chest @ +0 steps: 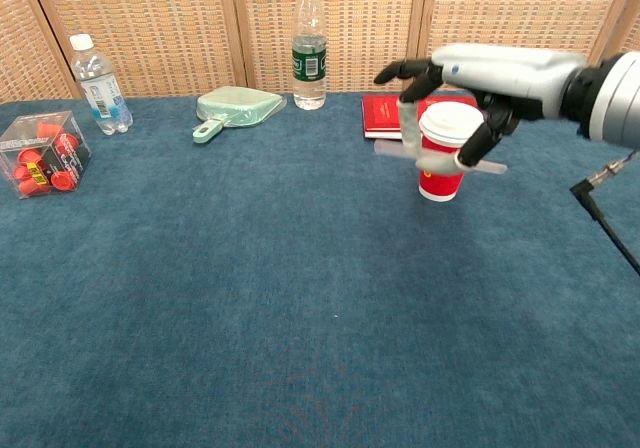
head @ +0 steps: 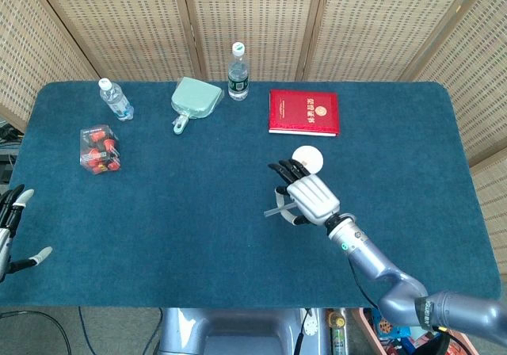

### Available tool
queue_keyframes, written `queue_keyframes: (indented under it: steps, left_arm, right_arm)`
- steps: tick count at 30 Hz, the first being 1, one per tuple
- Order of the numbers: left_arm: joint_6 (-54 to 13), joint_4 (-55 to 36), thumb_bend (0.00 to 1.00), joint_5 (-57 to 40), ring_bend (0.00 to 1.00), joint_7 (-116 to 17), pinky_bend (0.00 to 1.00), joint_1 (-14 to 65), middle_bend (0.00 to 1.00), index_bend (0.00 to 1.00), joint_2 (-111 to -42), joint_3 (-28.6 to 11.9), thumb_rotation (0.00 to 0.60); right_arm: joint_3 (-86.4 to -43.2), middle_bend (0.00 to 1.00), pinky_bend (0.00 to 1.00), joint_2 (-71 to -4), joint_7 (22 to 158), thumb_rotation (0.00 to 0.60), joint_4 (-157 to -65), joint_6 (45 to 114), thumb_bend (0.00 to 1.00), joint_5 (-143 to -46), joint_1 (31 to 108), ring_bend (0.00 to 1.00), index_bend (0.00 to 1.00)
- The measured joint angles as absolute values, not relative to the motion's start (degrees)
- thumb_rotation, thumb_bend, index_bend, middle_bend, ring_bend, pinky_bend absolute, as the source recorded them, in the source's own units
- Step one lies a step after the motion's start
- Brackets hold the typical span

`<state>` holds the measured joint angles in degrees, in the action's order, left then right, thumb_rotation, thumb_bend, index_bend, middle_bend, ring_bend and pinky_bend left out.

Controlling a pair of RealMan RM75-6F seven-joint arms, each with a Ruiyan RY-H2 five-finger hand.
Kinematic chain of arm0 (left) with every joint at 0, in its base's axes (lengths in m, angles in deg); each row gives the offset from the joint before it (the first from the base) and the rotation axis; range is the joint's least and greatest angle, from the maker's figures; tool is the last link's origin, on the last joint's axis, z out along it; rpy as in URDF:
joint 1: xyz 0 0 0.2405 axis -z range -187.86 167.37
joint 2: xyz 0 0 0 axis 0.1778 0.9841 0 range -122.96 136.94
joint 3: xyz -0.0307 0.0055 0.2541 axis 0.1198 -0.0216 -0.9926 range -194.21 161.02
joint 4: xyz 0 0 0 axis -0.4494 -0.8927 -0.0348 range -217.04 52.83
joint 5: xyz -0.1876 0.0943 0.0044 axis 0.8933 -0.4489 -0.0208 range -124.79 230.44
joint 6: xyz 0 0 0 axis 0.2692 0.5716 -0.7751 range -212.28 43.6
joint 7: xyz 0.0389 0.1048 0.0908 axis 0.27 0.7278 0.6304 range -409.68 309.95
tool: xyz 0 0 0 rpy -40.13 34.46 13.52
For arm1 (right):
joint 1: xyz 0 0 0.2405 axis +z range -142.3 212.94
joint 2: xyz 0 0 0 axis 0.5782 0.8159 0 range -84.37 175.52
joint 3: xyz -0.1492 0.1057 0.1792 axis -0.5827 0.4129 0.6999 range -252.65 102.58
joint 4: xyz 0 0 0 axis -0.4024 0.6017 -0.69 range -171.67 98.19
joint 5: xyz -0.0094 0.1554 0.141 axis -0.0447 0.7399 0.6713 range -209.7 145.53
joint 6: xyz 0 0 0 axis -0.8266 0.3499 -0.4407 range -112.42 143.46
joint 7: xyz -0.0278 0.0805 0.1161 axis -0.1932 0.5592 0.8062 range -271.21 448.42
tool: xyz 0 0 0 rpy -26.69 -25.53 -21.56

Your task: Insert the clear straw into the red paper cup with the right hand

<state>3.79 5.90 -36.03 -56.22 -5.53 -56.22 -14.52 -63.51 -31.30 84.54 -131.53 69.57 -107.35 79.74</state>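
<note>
From my seat, the cup [chest: 441,152] stands right of centre on the bench [chest: 250,298], with the book [chest: 390,114] just behind it. My right hand [chest: 470,76] holds the straw [chest: 438,158] level above the bench, before the cup. Two bottles [chest: 309,44] [chest: 97,70], a dustpan [chest: 236,108] and a box [chest: 40,153] lie further left.

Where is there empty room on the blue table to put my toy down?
The front middle of the table is bare, between the toy box and the right hand. The back row, bottles through red book, is crowded.
</note>
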Motion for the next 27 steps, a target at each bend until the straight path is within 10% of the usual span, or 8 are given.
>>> queue_keyframes:
  steps: [13, 27]
  left_arm:
    - [3.9, 5.9, 0.15, -34.7, 0.00, -54.8, 0.00, -5.5, 0.00, 0.00, -56.5, -13.6, 0.600]
    - [4.1, 6.6, 0.15, -34.1, 0.00, -54.2, 0.00, -5.6, 0.00, 0.00, -56.4, -13.3, 0.600]
  right_arm:
    - [-51.0, 0.12, 0.00, -25.7, 105.9, 0.600, -134.3, 65.5, 0.51, -90.2, 80.9, 0.00, 0.65]
    - [-44.7, 0.13, 0.00, -36.8, 114.9, 0.600, -119.6, 62.0, 0.51, -77.8, 85.9, 0.00, 0.65]
